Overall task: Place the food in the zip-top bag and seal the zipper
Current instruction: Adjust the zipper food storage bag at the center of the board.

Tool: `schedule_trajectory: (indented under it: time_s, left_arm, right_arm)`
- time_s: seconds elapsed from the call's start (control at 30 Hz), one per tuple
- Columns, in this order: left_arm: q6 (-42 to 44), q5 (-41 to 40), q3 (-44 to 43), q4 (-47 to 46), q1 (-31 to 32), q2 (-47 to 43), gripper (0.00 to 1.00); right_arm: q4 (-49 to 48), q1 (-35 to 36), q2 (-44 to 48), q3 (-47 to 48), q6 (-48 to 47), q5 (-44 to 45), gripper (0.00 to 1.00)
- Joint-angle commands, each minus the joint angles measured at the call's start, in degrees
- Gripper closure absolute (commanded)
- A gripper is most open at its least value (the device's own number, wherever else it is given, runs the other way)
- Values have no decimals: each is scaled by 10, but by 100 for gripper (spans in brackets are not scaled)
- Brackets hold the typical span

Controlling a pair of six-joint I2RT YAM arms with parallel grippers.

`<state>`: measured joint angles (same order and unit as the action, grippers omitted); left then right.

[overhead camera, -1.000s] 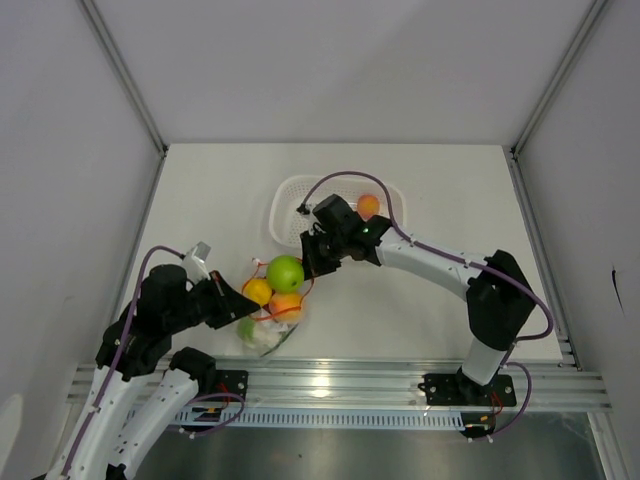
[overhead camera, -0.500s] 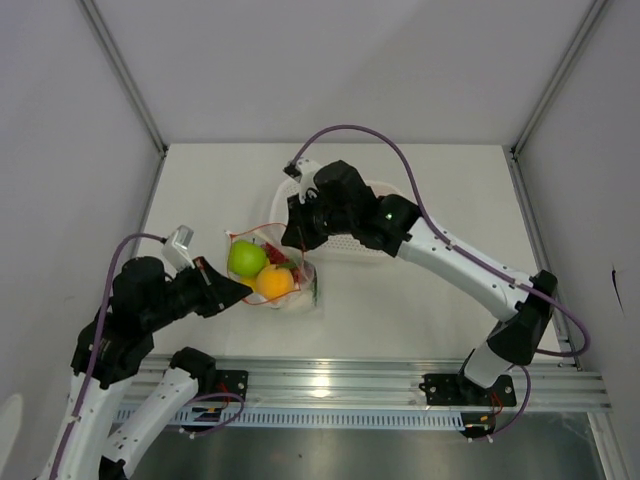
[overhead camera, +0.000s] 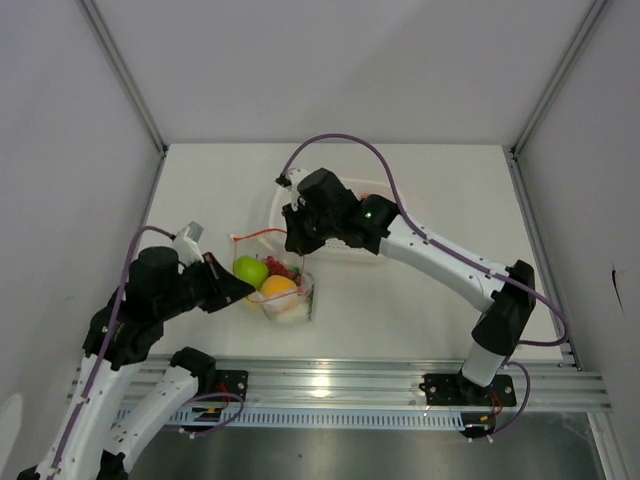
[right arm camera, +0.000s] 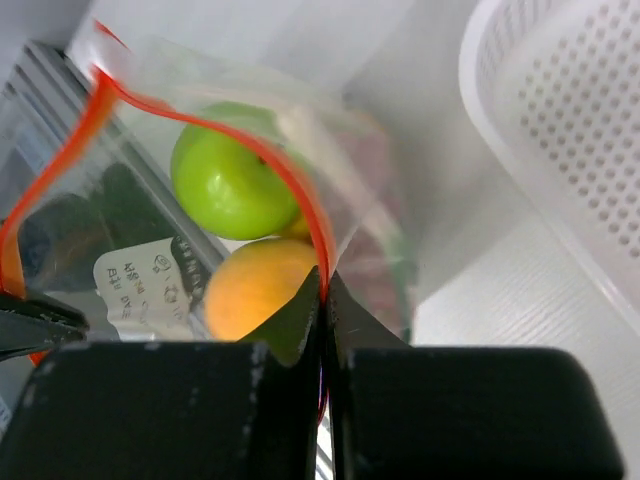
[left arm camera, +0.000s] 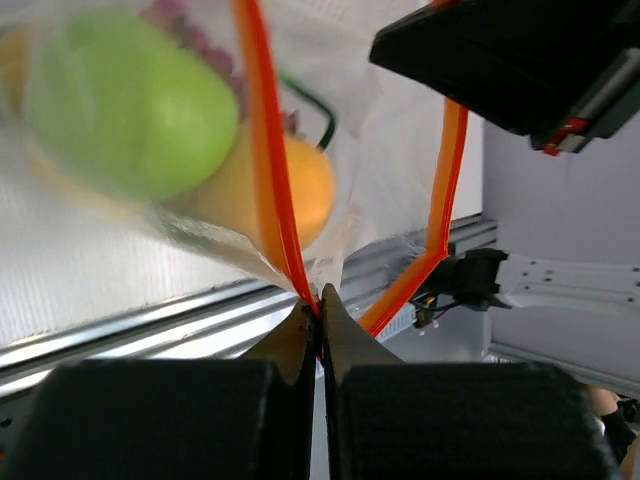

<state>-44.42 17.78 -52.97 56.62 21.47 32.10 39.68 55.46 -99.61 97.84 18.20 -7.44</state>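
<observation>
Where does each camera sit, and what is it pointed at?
Top external: above, behind the arms, looking down on the table, both arms, the zip-top bag.
Left wrist: on the left arm, looking past the left gripper pinching the zipper.
Right wrist: on the right arm, its right gripper pinching the zipper too, basket beside.
Both wrist views share the green apple and orange in the bag.
</observation>
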Motion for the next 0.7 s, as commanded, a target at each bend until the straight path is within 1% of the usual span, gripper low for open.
schedule_trajectory:
  time_s: [0.0,0.07,0.13,0.23,0.3,0.4,0.6,0.63,0.67]
  left_arm:
    - [7,16,-70,-15,-1,-13,99]
    - [0,16,-58,-17,-1,-27,99]
    - [-4,17,-22,-23,-1,-35,99]
    - [-19,35,71,-46,-1,-43,99]
    - [-22,31,112,-56,-1,-52,100]
    - [-16,17,115,-57,-1,-55,99]
    - [7,-2,47,-31,-1,-35,99]
    - [7,-2,42,-30,-1,-35,99]
    - [7,1,40,-30,-1,-36,99]
  right_arm:
    - [3,19,50,53,-14,21,100]
    - [-2,26,66,38,-6,16,100]
    - [-16,27,71,21,0,7,100]
    - [-33,27,72,-15,10,3,100]
    - [-41,27,65,-30,13,-4,100]
    - [-37,27,55,-24,11,-5,100]
    - [-22,27,47,16,-3,3,100]
    - [-19,27,42,23,-2,10,99]
    - [-11,26,41,25,-2,13,91]
